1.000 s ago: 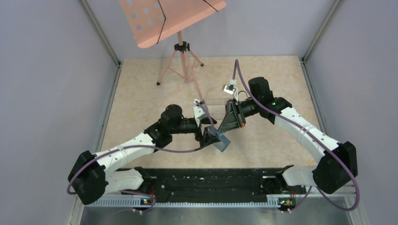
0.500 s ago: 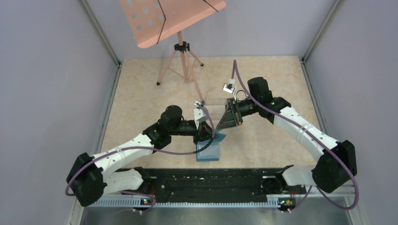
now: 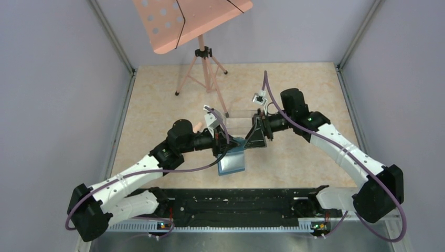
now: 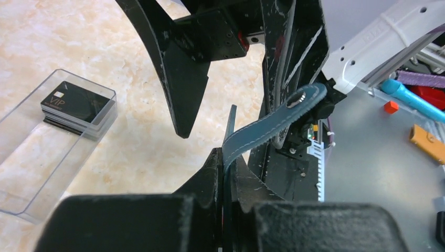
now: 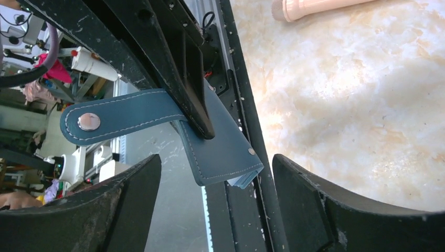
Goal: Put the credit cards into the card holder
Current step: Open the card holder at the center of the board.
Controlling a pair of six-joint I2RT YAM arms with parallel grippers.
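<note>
The card holder [image 3: 232,160], a teal wallet with a snap tab [image 4: 299,97], hangs above the table from my left gripper [image 3: 226,140]. In the left wrist view that gripper [image 4: 226,157] is shut on the wallet's edge. My right gripper [image 3: 253,138] stands open just right of it. In the right wrist view its fingers [image 5: 126,199] straddle the wallet [image 5: 225,157] without touching. The credit cards [image 4: 76,105], a black stack, lie inside a clear plastic box [image 4: 31,157] on the table.
A pink music stand on a tripod [image 3: 202,58] stands at the back, and a rounded pink object [image 5: 315,8] shows in the right wrist view. The black rail [image 3: 236,199] with the arm bases runs along the near edge. Grey walls enclose the marbled table [image 3: 157,105].
My left gripper has shut on the card holder and my right gripper has opened and let it go. The wallet has swung down and now hangs flatter; the left arm drew slightly left.
</note>
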